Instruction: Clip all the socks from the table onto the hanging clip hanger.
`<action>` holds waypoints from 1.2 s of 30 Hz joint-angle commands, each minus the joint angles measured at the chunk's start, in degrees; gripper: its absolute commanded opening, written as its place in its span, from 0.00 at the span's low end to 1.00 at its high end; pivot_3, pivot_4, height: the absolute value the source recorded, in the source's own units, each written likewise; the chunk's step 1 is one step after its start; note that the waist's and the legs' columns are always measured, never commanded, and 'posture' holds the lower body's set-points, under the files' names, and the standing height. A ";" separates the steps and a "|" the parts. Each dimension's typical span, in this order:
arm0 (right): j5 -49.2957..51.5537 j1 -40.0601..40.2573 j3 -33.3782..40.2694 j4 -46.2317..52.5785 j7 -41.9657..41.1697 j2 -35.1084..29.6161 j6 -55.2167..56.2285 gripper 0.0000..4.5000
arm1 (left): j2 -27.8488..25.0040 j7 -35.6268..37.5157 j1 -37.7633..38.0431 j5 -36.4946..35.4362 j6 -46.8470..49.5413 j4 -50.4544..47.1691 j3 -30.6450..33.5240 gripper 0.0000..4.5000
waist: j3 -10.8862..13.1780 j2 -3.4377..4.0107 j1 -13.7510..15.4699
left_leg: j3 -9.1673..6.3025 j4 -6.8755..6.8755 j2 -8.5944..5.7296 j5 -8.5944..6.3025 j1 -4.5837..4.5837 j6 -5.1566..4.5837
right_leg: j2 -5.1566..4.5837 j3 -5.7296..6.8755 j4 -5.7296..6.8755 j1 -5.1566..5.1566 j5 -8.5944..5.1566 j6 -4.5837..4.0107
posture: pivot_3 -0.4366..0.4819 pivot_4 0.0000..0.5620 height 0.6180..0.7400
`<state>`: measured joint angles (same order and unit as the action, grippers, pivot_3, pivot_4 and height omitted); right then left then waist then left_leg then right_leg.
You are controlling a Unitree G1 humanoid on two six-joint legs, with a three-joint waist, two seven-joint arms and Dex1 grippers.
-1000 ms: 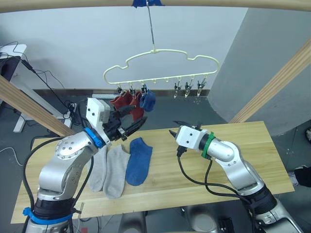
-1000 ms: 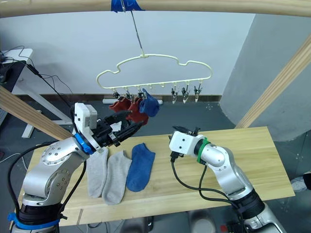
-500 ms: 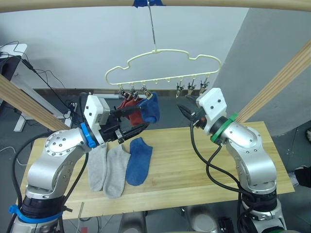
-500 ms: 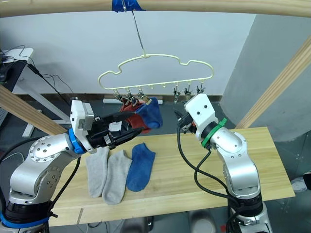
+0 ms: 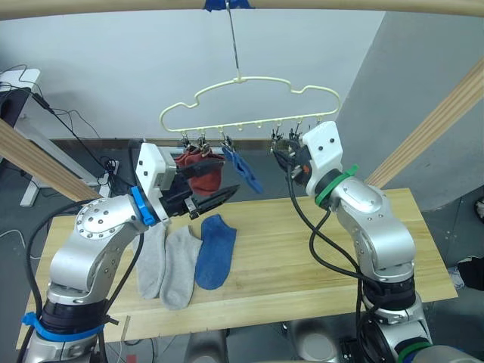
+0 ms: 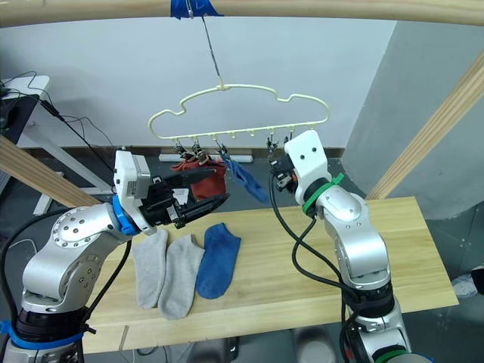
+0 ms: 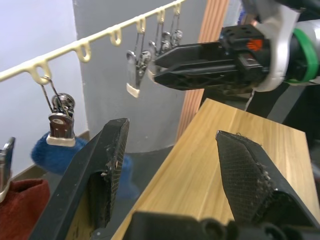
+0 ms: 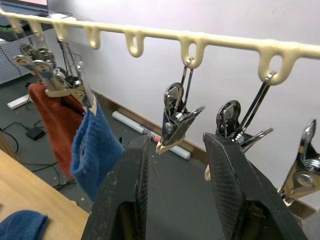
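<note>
Blue sock point(image 5: 243, 171) clipped on hanger point(image 5: 249, 97), clear of fingers point(image 7: 107, 165).

Socks point(image 5: 215, 249): two grey, two blue, two red.

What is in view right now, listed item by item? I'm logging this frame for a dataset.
clip hanger: one, pale yellow, hanging by its hook from the wooden pole overhead.
rust-red socks: hanging clipped at the hanger's left end.
hanging blue sock: one, clipped beside the red ones.
empty clips: three, metal, on the hanger's right part.
grey socks: two, flat on the table.
table blue sock: one, beside the grey socks.
table: one, light wood.
left gripper: open, near the hung socks.
right gripper: open, at the empty clips.
</note>
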<state>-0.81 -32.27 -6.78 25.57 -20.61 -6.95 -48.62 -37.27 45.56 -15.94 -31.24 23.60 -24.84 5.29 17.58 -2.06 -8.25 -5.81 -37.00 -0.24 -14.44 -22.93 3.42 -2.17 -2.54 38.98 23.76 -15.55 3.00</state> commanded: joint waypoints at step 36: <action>8.03 -5.78 1.49 -4.43 6.34 5.76 2.58 0.39 | 2.15 0.30 -1.40 2.04 -1.65 0.08 -1.31 0.68 | -0.01 0.01 -0.17 | 0.01 -0.01 0.02 0.00 -0.02 0.00 | 0.01 0.00 0.03 0.04 0.01 -0.01 | 0.21 0.46 1.00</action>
<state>5.99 -36.90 -5.74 19.88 -14.69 -1.63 -47.48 -35.48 45.70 -16.86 -29.09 23.07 -23.96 4.12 17.57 -2.04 -8.42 -5.80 -37.01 -0.23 -14.44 -22.95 3.41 -2.17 -2.55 39.01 23.80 -15.54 2.98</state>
